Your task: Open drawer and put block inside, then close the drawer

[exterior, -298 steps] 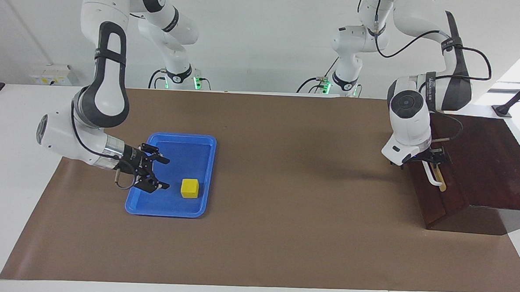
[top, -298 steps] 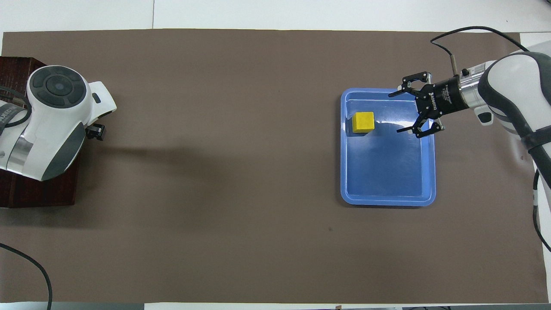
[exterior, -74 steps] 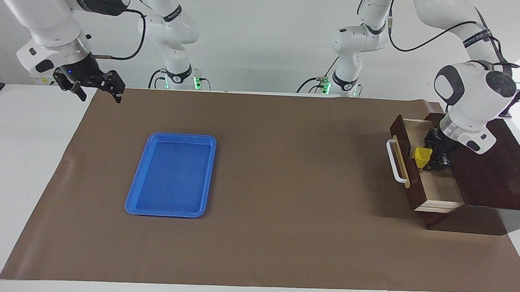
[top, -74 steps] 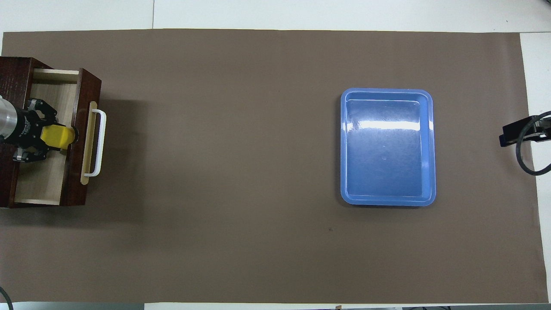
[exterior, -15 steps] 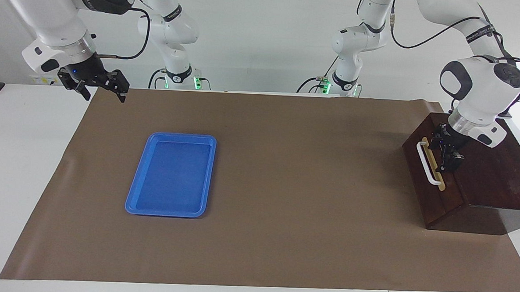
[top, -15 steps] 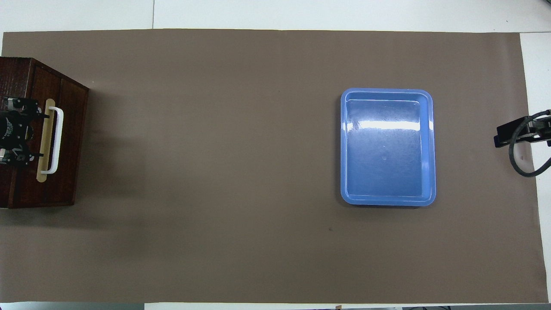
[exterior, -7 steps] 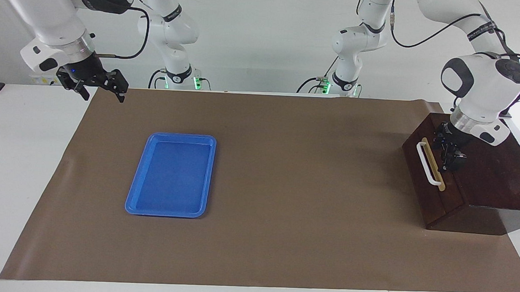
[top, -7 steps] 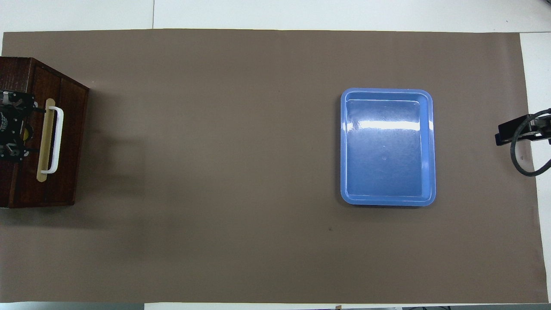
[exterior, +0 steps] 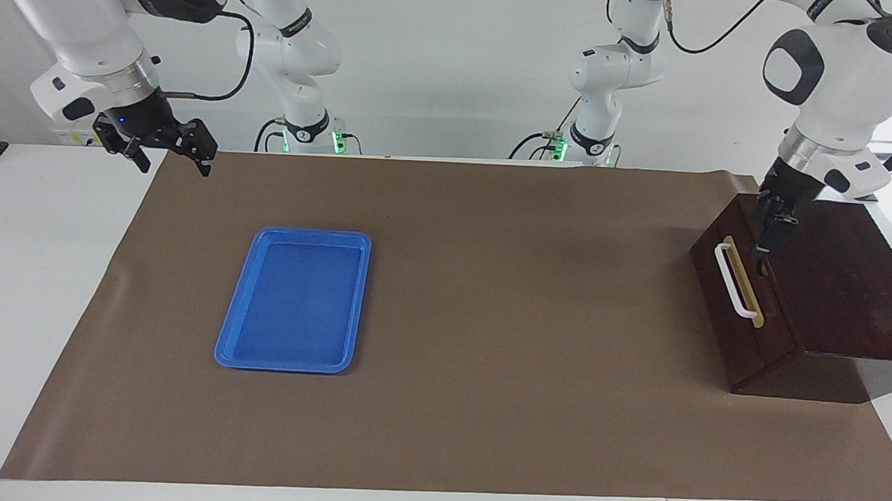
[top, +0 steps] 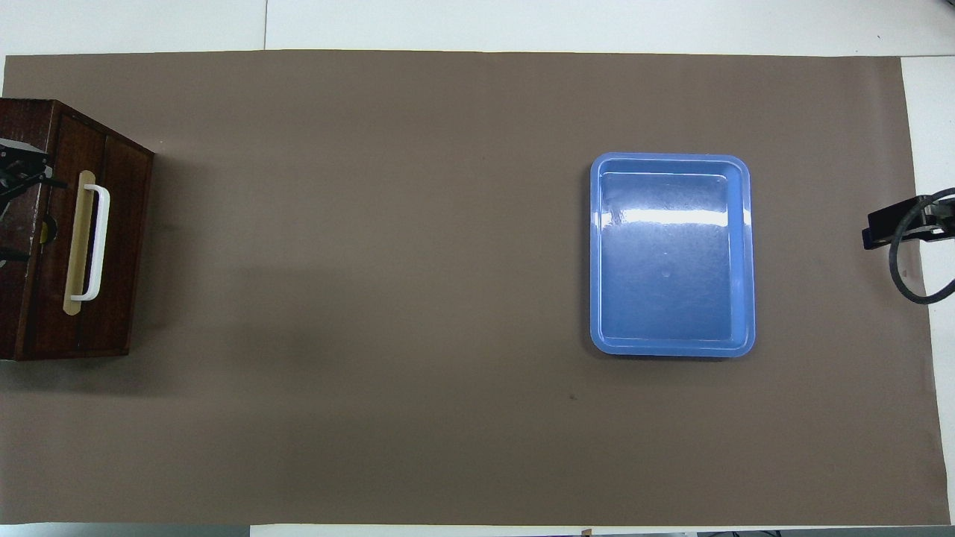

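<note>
The drawer [exterior: 741,293], dark reddish-brown with white handle [exterior: 732,279], sits shut.

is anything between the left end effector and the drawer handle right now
Nothing visible does. The left end effector hangs open just above the box top, right beside the white handle of the drawer, which is pushed in flush. The block is not in view. The right end effector waits open over the table's edge, away from the blue tray.

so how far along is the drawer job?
Looks essentially done. The drawer sits shut, flush in its box, and no block shows anywhere; the blue tray is empty. Nothing is in hand: the left gripper hangs open over the box, the right gripper waits open. Left: parking the arms.
</note>
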{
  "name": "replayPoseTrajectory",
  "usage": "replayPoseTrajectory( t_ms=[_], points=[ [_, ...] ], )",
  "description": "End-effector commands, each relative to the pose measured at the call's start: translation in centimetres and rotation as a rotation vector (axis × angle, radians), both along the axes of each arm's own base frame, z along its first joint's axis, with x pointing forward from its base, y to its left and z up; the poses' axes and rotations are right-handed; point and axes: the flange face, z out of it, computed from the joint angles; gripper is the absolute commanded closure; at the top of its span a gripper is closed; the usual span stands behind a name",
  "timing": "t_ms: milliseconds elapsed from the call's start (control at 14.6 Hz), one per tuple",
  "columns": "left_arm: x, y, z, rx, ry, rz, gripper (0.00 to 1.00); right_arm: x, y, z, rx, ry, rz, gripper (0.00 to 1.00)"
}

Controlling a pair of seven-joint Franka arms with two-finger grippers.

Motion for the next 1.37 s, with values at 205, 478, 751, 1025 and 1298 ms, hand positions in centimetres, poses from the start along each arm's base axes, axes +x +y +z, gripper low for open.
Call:
replayPoseTrajectory(
  t_ms=[205, 478, 751, 1025, 1298],
  points=[
    [-1.4, 1.0, 1.9, 0.027, 0.07, -0.308, 0.0, 0.4, -0.6, 0.5, -0.004, -0.034, -0.005, 0.0],
    [-1.9, 1.2, 2.3, 0.034, 0.116, -0.548, 0.0, 0.4, -1.2, 0.4, 0.0, -0.033, -0.016, 0.0],
    [-2.9, 0.0, 1.9, -0.001, 0.173, -0.663, 0.0, 0.2, -1.2, 0.4, -0.001, -0.025, -0.015, 0.0],
    [-3.7, -1.4, 2.0, -0.003, 0.196, -0.866, 0.0, 0.2, -1.2, 0.4, -0.001, -0.022, -0.017, 0.0],
    [-3.2, -3.7, 2.3, 0.015, 0.171, -0.932, 0.0, 0.0, -1.1, 0.2, 0.0, -0.018, -0.015, 0.0]
  ],
)
